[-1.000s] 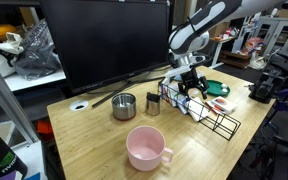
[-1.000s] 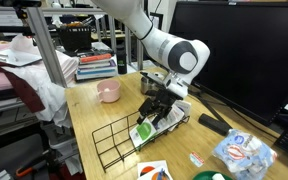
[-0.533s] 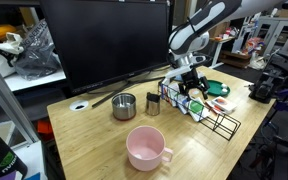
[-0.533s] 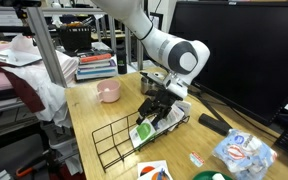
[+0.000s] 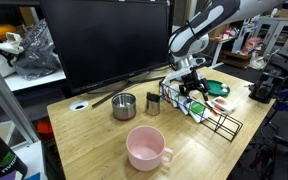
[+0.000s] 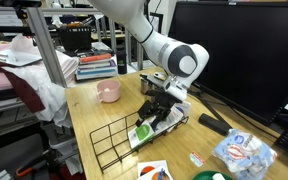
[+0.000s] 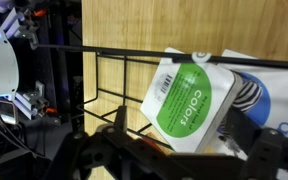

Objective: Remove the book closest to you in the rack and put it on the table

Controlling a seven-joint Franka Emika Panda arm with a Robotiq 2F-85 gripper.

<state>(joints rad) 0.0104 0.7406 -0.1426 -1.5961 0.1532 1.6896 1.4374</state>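
Observation:
The black wire rack (image 5: 222,122) lies on the wood-grain table (image 5: 94,140) and shows in both exterior views (image 6: 109,150). A white book with a green circle reading "colors" (image 7: 189,100) leans in the rack; it also shows in an exterior view (image 6: 144,130). More books, one zebra-striped (image 7: 252,90), stand behind it. My gripper (image 5: 189,88) is down at the books (image 6: 160,105). In the wrist view my gripper (image 7: 187,142) has its jaws wide apart, with the book's lower edge between them. I cannot see any contact.
A pink mug (image 5: 147,148) stands near the table's front and shows in both exterior views (image 6: 108,90). Two metal cups (image 5: 124,105) (image 5: 153,103) stand beside the rack. A large monitor (image 5: 104,45) stands behind. A green plate (image 5: 216,88) and a black remote (image 6: 212,124) lie nearby.
Almost nothing has changed. My gripper stays at the green-circle book, and the rack has not moved.

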